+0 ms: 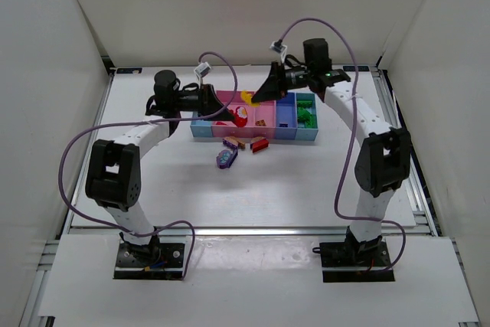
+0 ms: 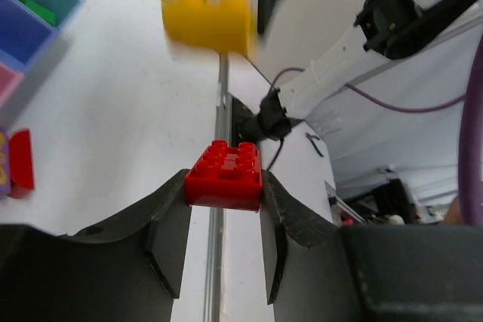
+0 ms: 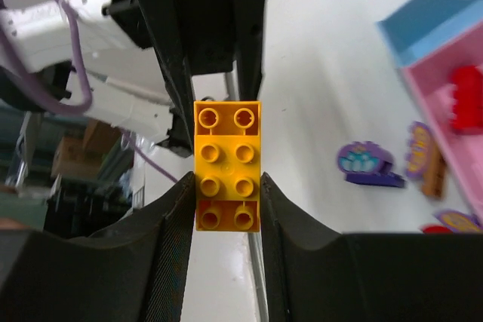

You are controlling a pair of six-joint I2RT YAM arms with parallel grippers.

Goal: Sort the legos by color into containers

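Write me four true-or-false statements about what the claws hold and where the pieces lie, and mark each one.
1. The left claw grips a red brick. True.
2. The right claw grips a green brick. False: it grips a yellow brick.
3. Green pieces lie in the bin at the right end of the row of bins, seen from above. True.
4. Every piece is already in a bin. False: several, among them a purple piece, lie on the table in front of the row.
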